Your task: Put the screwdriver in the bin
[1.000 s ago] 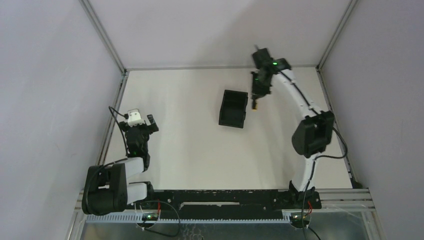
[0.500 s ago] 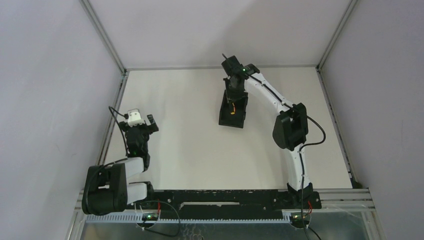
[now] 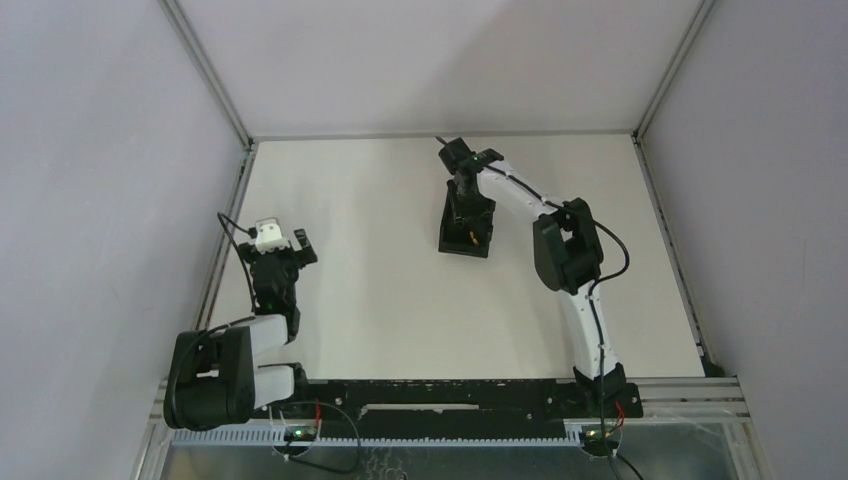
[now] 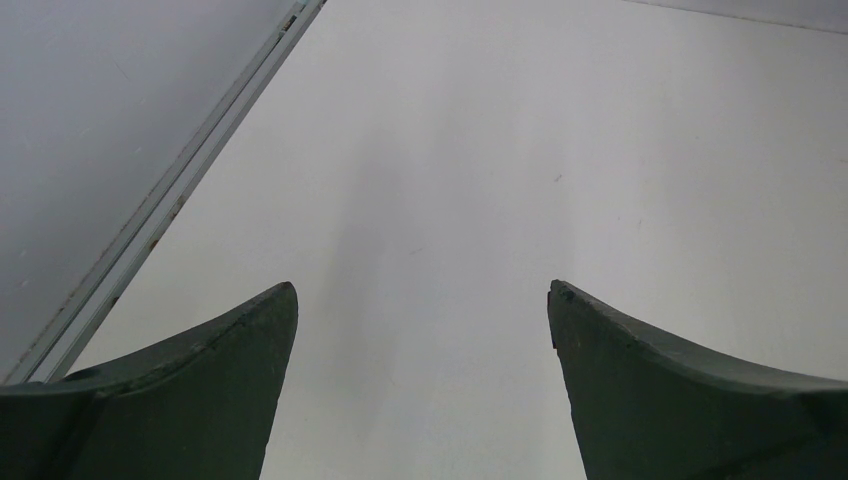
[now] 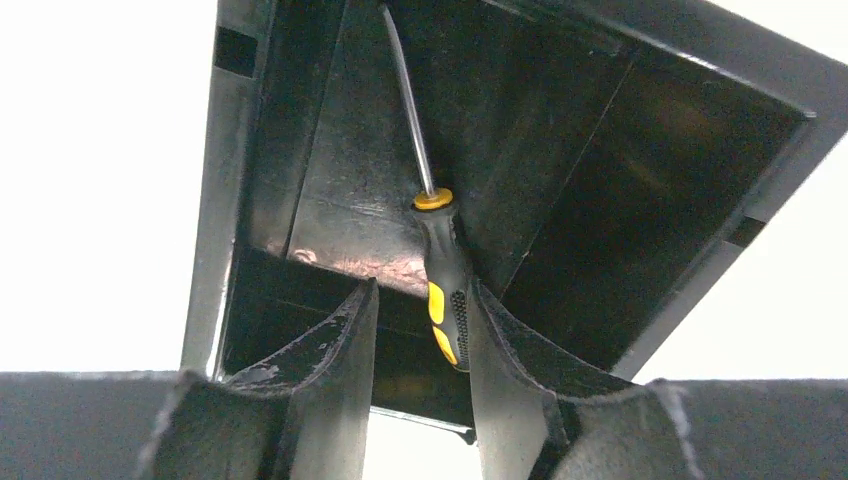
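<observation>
The black bin (image 3: 447, 236) stands on the white table at the back middle. My right gripper (image 3: 468, 207) hangs right over it, pointing down into it. In the right wrist view the screwdriver (image 5: 446, 285), black and yellow handle with a thin metal shaft, lies inside the bin (image 5: 570, 190). Its handle lies free below the fingers of the right gripper (image 5: 423, 290), touching neither; the jaws stand apart. A small orange spot of the screwdriver (image 3: 466, 238) shows in the top view. My left gripper (image 3: 283, 244) is open and empty at the left, also in the left wrist view (image 4: 422, 290).
Grey enclosure walls with metal frame rails (image 3: 228, 215) bound the table on the left, back and right. The left wrist view holds only bare white table (image 4: 500, 150) and the left rail (image 4: 170, 190).
My right gripper carried the screwdriver leftward from beside the bin's right side to over the bin, then lowered into it. The left arm has not moved.
</observation>
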Robot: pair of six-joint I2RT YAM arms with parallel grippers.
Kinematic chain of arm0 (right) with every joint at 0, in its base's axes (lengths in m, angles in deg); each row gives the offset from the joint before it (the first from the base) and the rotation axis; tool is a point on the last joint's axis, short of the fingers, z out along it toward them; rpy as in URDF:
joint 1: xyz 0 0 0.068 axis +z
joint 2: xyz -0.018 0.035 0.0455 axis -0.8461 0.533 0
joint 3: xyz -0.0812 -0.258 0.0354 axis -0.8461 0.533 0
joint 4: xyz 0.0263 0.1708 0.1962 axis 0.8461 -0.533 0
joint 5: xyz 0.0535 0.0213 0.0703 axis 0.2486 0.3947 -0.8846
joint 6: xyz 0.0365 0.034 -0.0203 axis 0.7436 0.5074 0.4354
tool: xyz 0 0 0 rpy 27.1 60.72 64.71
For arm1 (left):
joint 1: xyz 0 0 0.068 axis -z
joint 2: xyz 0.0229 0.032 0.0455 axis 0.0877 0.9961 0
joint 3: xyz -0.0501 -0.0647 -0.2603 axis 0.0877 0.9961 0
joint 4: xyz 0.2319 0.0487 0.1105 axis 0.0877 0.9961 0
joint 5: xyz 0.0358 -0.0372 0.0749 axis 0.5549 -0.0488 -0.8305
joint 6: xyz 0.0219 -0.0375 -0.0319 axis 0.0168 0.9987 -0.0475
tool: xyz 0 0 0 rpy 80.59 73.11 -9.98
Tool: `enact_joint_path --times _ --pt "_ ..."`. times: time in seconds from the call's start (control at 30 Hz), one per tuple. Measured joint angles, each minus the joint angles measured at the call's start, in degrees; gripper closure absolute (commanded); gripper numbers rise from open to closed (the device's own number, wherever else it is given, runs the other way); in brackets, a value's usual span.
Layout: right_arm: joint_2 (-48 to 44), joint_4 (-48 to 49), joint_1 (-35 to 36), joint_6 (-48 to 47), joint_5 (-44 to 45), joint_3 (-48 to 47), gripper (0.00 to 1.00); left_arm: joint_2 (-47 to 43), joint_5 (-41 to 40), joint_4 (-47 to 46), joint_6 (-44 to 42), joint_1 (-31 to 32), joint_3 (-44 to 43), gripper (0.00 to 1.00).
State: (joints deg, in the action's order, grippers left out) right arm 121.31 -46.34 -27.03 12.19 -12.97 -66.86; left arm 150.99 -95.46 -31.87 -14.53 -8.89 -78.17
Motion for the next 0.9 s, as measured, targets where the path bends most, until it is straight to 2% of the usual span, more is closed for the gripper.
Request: enact_joint_path --times 0.07,0.1,0.13,0.2,0.23,0.4,0.63,0.9 --pt "-0.61 0.28 0.02 0.07 0.55 0.0 0.53 0.0 0.02 0.0 0.0 0.0 0.0 0.0" --pt "-1.22 0.42 0.02 0.11 0.68 0.07 0.49 0.0 0.0 0.0 0.0 -0.02 0.0 0.0" --pt "-2.23 0.44 0.02 0.15 0.81 0.11 0.41 0.0 0.0 0.0 0.0 0.0 0.0 0.0" --pt "-5.2 0.59 0.02 0.22 1.11 0.31 0.04 0.0 0.0 0.0 0.0 0.0 0.0 0.0" --pt "-7.74 1.25 0.02 0.07 1.38 0.79 0.01 0.0 0.02 -0.02 0.0 -0.02 0.0 0.0" --pt "-24.17 7.1 -0.09 -0.61 3.13 8.76 0.0 0.0 0.0 -0.02 0.0 0.0 0.0 0.0" --pt "-53.48 24.2 -3.61 -2.97 0.04 34.25 0.0 0.0 0.0 0.0 0.0 0.0 0.0 0.0" --pt "-72.41 33.66 -6.67 -2.82 1.11 62.79 0.0 0.0 0.0 0.0 0.0 0.0 0.0 0.0"
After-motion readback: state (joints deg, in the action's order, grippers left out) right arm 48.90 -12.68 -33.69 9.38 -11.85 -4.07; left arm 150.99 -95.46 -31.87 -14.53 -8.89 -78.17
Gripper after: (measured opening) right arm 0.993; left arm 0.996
